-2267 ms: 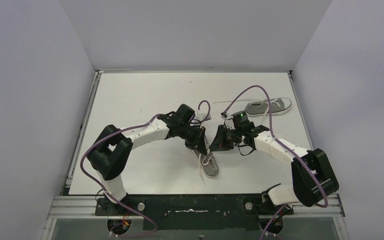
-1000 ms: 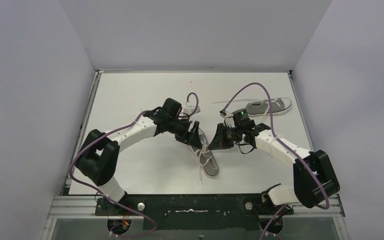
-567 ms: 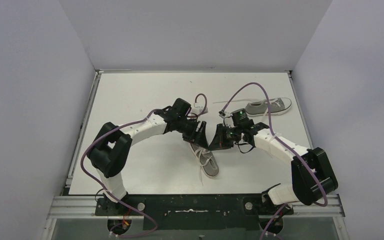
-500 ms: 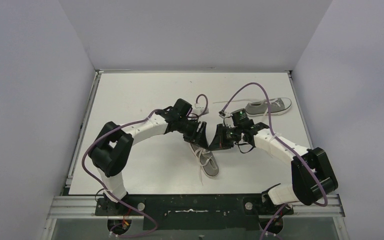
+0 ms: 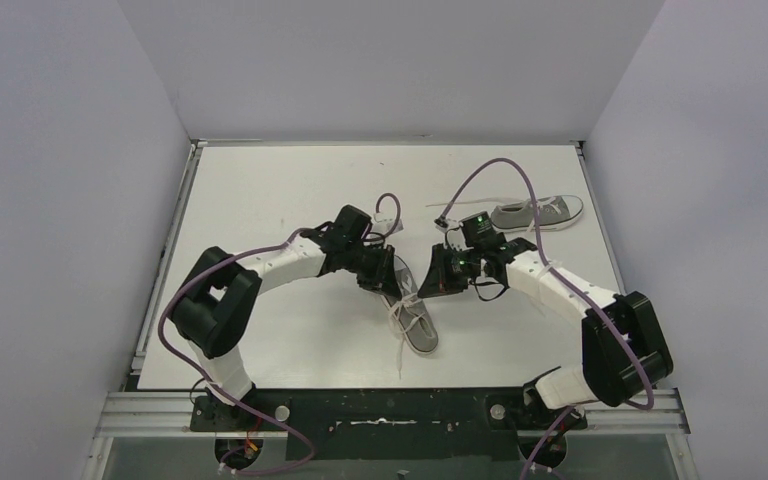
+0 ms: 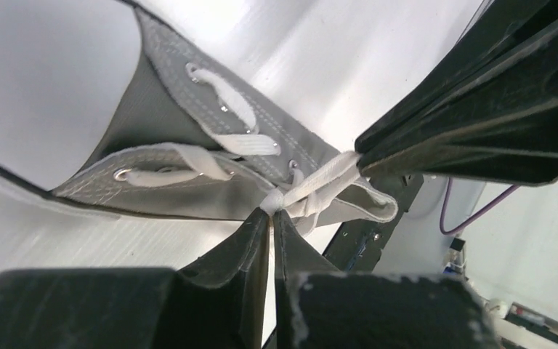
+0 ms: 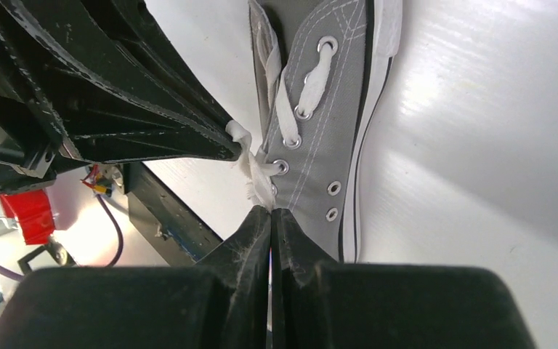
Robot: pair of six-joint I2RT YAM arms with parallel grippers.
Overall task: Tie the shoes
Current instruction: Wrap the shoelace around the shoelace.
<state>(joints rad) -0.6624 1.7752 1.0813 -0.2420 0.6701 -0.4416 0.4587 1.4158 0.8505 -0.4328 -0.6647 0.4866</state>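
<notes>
Grip: left gripper (image 6: 270, 218), right gripper (image 7: 270, 212) both pinch white lace (image 6: 320, 178).
Why: opposed pull should cinch knot (image 6: 273, 201) on grey canvas sneaker (image 5: 420, 325).

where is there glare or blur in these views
Left wrist: glare washes out the table beyond the shoe; the left claw, shut on the lace, is soft and dark up close. Right wrist: sheen streaks beside the sharp shoe; right claw blurred. Top external: even light, no glare.
</notes>
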